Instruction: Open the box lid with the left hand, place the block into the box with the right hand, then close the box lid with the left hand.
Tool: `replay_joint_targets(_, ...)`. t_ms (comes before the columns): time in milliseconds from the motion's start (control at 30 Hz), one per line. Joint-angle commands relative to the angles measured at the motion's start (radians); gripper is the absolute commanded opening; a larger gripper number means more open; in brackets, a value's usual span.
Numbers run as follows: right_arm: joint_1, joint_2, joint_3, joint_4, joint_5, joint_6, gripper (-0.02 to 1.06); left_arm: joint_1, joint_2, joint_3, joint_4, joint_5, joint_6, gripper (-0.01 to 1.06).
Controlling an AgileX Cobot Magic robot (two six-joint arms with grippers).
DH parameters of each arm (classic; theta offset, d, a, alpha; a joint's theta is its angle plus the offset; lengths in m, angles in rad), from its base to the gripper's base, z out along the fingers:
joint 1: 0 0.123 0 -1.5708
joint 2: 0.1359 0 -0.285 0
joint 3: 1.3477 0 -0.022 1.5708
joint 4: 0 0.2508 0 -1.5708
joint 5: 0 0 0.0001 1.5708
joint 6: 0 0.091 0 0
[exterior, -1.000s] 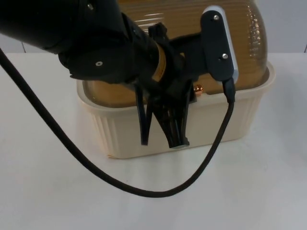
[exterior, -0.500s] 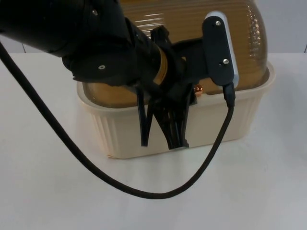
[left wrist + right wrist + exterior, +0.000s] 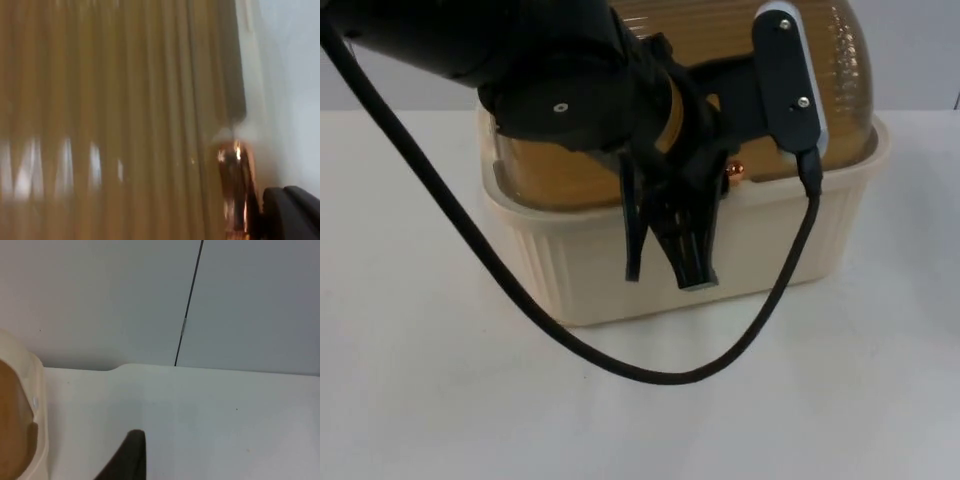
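The cream box (image 3: 720, 250) sits toward twelve o'clock on the white surface (image 3: 440, 400), its ribbed amber lid (image 3: 840, 90) down; box and lid look like light, stiff, smooth plastic, so the lid should swing easily. The small copper knob (image 3: 735, 172) at the lid's front edge looks the place to grip. The left pincer (image 3: 670, 270) hangs spread and empty before the box wall, below the knob; the right pincer (image 3: 131, 456) waits beside the box, and I cannot tell its opening.

— What sort of place is this?
— A lab bench: a bare white table top (image 3: 410, 380) ending at a plain grey partition wall (image 3: 100, 295), seam running down it.
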Motion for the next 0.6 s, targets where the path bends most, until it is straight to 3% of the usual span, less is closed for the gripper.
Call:
replay_joint_targets(0,0.004,0.000,-0.007,-0.004,0.002,0.002,1.05,0.010,0.000,-0.007,0.015,0.036,-0.008,0.00)
replay_joint_targets(567,0.004,0.000,-0.007,-0.004,0.002,0.002,1.05,0.010,-0.007,-0.007,0.036,0.060,-0.008,0.00)
